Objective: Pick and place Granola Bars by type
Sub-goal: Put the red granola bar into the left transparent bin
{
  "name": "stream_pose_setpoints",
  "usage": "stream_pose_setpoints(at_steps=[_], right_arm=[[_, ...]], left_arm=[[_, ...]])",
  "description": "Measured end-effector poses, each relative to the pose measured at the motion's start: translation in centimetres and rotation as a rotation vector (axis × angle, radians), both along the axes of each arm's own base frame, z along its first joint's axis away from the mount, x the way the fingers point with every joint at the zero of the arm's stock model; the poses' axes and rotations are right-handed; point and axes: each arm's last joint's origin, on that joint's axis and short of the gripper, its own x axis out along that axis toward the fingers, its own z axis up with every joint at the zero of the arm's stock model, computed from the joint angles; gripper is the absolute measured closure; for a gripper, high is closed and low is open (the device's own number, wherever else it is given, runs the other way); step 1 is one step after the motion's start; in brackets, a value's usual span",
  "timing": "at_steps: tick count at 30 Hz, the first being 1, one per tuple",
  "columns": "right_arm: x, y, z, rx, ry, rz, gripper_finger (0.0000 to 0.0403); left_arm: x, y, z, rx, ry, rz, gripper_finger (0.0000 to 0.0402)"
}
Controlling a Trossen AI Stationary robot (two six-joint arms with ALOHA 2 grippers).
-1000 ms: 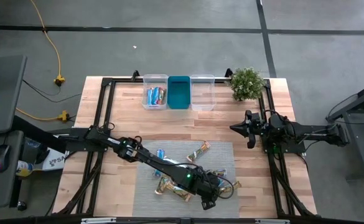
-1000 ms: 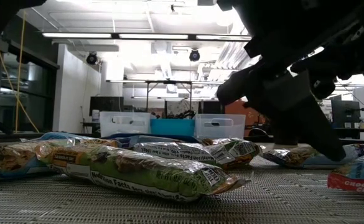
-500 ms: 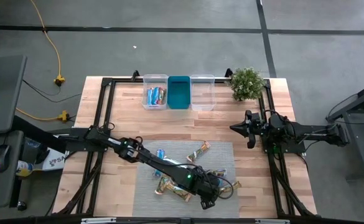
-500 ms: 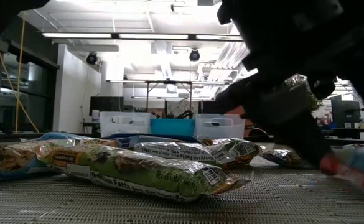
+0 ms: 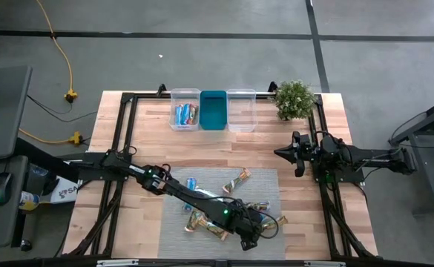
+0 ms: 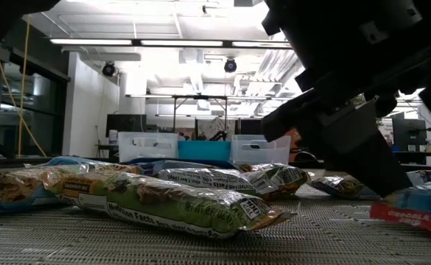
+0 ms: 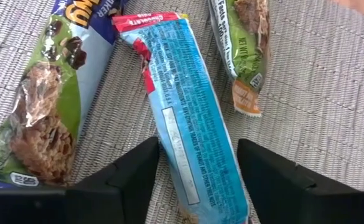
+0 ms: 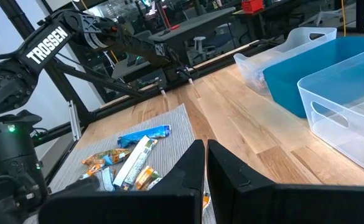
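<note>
Several granola bars lie flat on a grey mat [image 5: 173, 222] at the table's near side: a green-and-tan one [image 6: 178, 202] and a tan one [image 5: 237, 180] among them. My left gripper [image 5: 250, 239] is low over the mat's near right part, open and slanting down. Its fingers stand on either side of a bright blue bar [image 7: 188, 118] with a red end [image 6: 410, 211]. A green-and-brown bar [image 7: 42, 118] lies beside it. My right gripper [image 5: 280, 153] waits shut at the table's right, level and clear of the bars. My left gripper has one finger [image 7: 129, 174] at each long side of the blue bar, near its end [image 7: 197, 180], lying across the bar and slanting down from above. The bar lies flat on the mat. Whether the fingers touch its edges, I cannot tell.
At the far edge stand a clear bin [image 5: 185, 110] holding a few bars, a teal bin [image 5: 214, 110] and another clear bin [image 5: 241, 110]. A small potted plant [image 5: 294, 99] is at the far right. Bare wood lies between the mat and the bins.
My left gripper has stayed over the blue bar, stirring slightly. In the low view, the bar's red end has shifted a little on the mat and now lies lower than a second ago.
</note>
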Motion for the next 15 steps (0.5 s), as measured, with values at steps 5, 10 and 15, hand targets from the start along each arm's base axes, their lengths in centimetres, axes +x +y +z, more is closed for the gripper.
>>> stream_pose_setpoints(at_steps=[5, 10, 15], right_arm=[[0.0, 0.0, 0.0, 0.0, 0.0, 0.0, 0.0402], [0.0, 0.0, 0.0, 0.0, 0.0, 0.001, 0.0402], [0.0, 0.0, 0.0, 0.0, 0.0, 0.0, 0.0402]], left_arm=[[-0.02, 0.09, -0.13, 0.024, 0.003, -0.009, 0.023], [-0.12, 0.13, -0.2, 0.034, 0.013, -0.014, 0.0258], [-0.11, 0.19, -0.18, 0.063, 0.004, 0.003, 0.0277]])
